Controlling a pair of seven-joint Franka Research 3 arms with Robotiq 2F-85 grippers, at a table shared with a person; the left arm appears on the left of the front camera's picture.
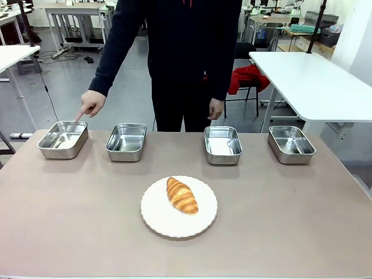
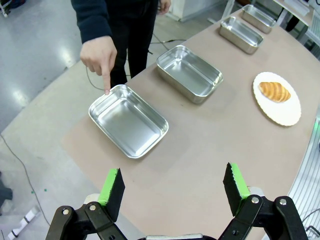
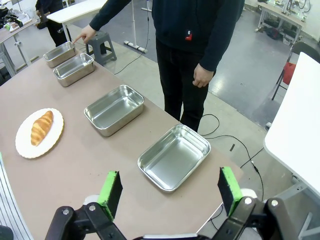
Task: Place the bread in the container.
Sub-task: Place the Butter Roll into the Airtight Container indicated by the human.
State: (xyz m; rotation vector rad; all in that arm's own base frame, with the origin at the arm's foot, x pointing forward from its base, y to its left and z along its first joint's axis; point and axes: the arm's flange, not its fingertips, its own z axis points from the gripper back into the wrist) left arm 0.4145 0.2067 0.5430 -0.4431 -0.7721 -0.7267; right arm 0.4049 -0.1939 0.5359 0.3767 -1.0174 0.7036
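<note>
Bread (image 1: 182, 195) on plate (image 1: 156, 221), centre of front view, upper right of left wrist view, well apart from left gripper (image 2: 173, 186), spread wide, empty. Right gripper (image 3: 170, 189) likewise spread. Hand (image 1: 90, 103) pointing at upper-left container (image 1: 63, 139).

Readable text, labels, brands, numbers: none you can log; one small red mark (image 3: 188, 36) low on the front of the person's dark top (image 3: 210, 20), at the far side of the scene; too small for you to read as a word or logo.
</note>
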